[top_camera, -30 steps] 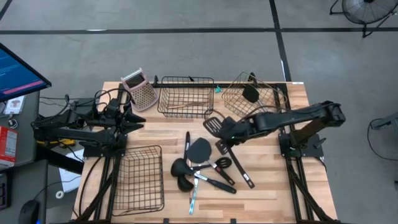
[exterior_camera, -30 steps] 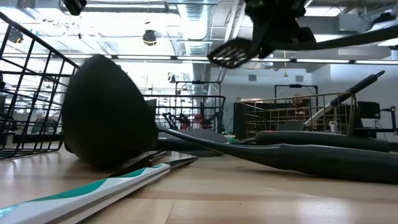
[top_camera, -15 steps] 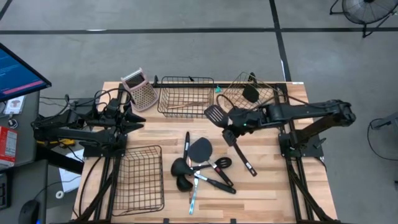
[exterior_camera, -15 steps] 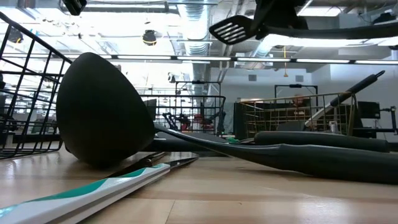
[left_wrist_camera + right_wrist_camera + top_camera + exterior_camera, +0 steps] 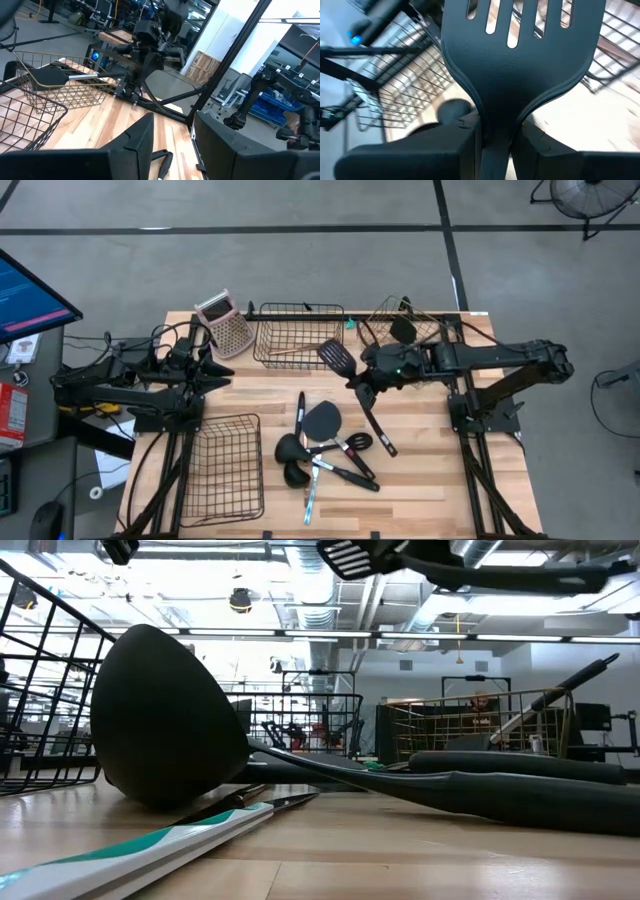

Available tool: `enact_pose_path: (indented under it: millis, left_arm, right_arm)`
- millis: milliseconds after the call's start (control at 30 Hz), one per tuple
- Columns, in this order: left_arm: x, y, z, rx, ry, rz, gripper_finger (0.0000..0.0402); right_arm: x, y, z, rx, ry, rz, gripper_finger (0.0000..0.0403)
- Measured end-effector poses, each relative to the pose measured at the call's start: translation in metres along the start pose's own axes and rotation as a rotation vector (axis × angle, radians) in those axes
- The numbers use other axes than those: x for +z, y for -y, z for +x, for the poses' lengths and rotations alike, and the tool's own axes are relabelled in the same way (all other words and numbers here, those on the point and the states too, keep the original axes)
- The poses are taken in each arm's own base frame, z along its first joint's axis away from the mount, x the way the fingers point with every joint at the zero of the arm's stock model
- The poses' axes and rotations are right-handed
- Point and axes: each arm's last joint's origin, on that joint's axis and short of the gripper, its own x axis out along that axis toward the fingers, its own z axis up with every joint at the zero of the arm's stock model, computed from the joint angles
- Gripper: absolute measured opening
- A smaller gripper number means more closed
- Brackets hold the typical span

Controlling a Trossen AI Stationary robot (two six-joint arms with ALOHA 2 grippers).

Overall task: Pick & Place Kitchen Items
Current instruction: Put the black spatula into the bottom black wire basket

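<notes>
Utensils are only partly sorted, from where I stand. The right gripper [image 5: 367, 385] has its fingers clamped on the neck of a black slotted spatula [image 5: 338, 357], carried clear of the wooden table [image 5: 440, 470] with its slotted head near the corner of the black wire basket [image 5: 298, 335] at the back edge. That basket already holds a wooden-handled utensil [image 5: 297, 348], and the gold wire basket [image 5: 405, 332] beside it holds a black spatula [image 5: 402, 330]. A cluster of black ladles and spoons [image 5: 322, 448], with a teal-and-white handled piece [image 5: 140, 845] among them, lies mid-table, so I judge most of the job remains. A third basket [image 5: 222, 468] at the front left looks unfilled. The left gripper [image 5: 222, 367] waits at the table's left edge with fingers slightly apart, holding nothing.
</notes>
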Motion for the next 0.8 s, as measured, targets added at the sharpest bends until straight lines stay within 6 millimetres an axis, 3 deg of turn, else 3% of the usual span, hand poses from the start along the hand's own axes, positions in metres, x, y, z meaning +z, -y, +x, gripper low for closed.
enact_pose_path:
  millis: [200,367,600,800]
  left_arm:
    - [0.001,-0.001,0.003,0.020,0.007,0.023,0.0127]
    - [0.005,0.001,0.017,0.006,0.043,0.017,0.0127]
    - [0.008,0.000,0.052,0.014,0.066,-0.004,0.0134]
    - [-0.002,-0.006,0.087,0.042,0.007,-0.011,0.0173]
  right_arm:
    - [0.014,-0.004,0.000,0.116,0.081,-0.040,0.0065]
    - [0.028,-0.006,-0.002,0.195,0.187,-0.065,0.0065]
    - [0.046,-0.015,-0.010,0.314,0.379,-0.113,0.0065]
    - [0.053,-0.020,-0.015,0.386,0.456,-0.117,0.0065]
